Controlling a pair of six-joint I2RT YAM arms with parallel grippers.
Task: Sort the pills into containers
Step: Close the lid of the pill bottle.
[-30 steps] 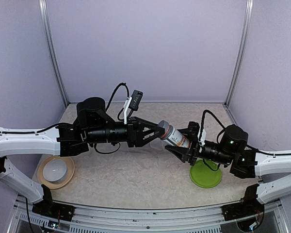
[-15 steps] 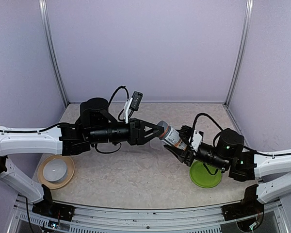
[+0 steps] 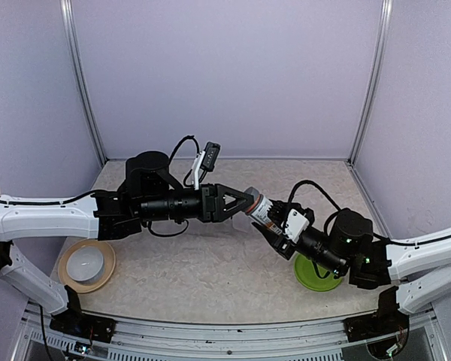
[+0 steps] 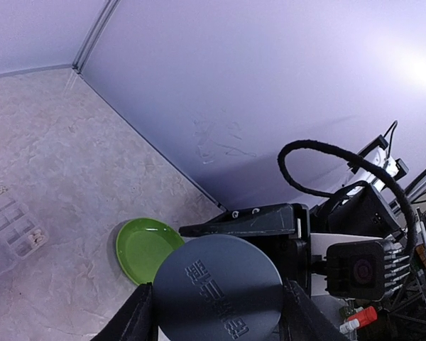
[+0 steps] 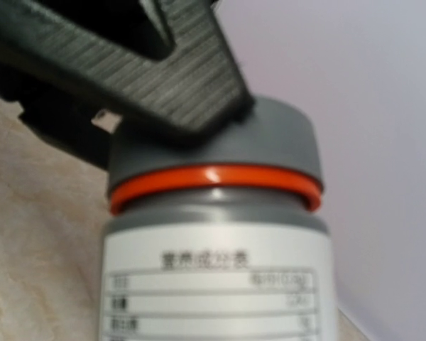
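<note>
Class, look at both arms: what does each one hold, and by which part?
Both hold the same bottle: the left gripper has its fingers on the gray cap; the right gripper clamps the labelled body.

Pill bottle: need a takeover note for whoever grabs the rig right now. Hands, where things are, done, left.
Left hand: closed on the gray cap, a finger on either side.
Right hand: closed on the bottle body, holding it tilted in the air above mid-table.
Green plate lies on the table at near right; white bowl at near left; clear compartment tray shows in the left wrist view. The small vial is not in view.
Done: bottle lifted, both hands on it. Cap is on.
Left: take the cap off, then sort the pills into the containers.
</note>
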